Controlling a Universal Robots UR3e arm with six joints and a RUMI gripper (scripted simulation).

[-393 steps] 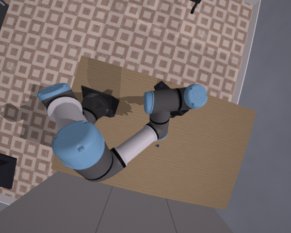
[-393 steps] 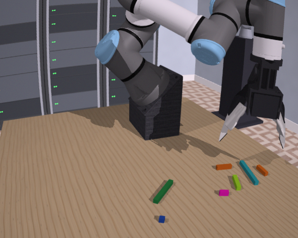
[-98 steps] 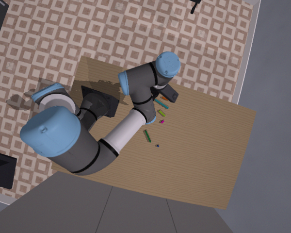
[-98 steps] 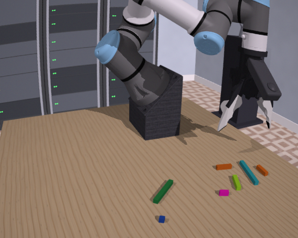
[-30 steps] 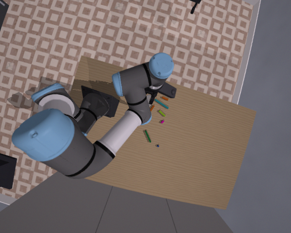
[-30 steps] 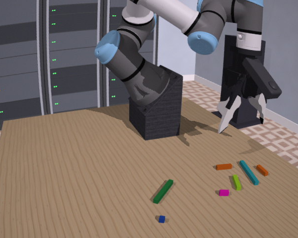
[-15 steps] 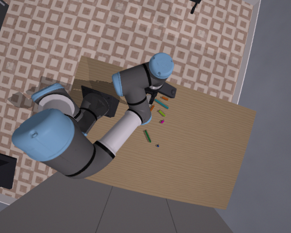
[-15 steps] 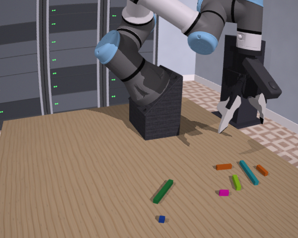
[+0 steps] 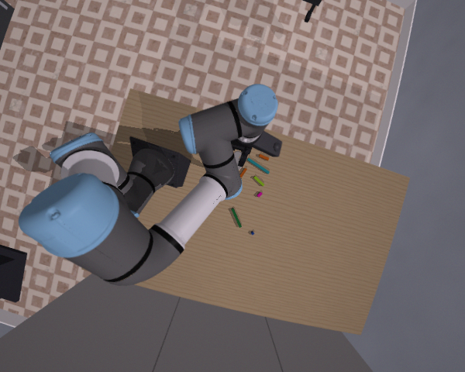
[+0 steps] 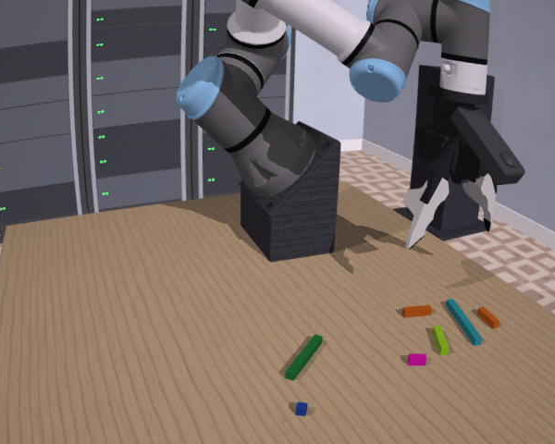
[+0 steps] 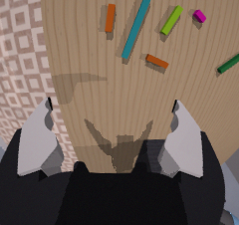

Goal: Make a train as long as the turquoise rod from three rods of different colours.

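Note:
My gripper (image 10: pixel 448 237) (image 11: pixel 113 99) is open and empty, high above the table's edge near the arm's base. The turquoise rod (image 9: pixel 258 165) (image 10: pixel 463 321) (image 11: pixel 136 27) lies between two orange rods: one (image 9: pixel 263 157) (image 10: pixel 487 317) (image 11: pixel 110 18) nearer the table's edge, the other (image 9: pixel 243 172) (image 10: pixel 416 311) (image 11: pixel 157 61) on the far side. The lime rod (image 9: pixel 259 180) (image 10: pixel 440 339) (image 11: pixel 171 20) and the magenta rod (image 9: pixel 259 194) (image 10: pixel 416 359) (image 11: pixel 199 16) lie beyond. The green rod (image 9: pixel 235 217) (image 10: pixel 303 356) (image 11: pixel 229 63) and the blue rod (image 9: pixel 252 232) (image 10: pixel 301 409) lie farther off. All lie apart.
The arm's dark base block (image 10: pixel 302 205) stands on the wooden table (image 9: pixel 325 240) (image 10: pixel 148 296). The gripper's shadow falls on the table in the wrist view. The table's edge, with tiled floor (image 9: pixel 325 80) (image 11: pixel 20 61) past it, is close beside the nearer orange rod.

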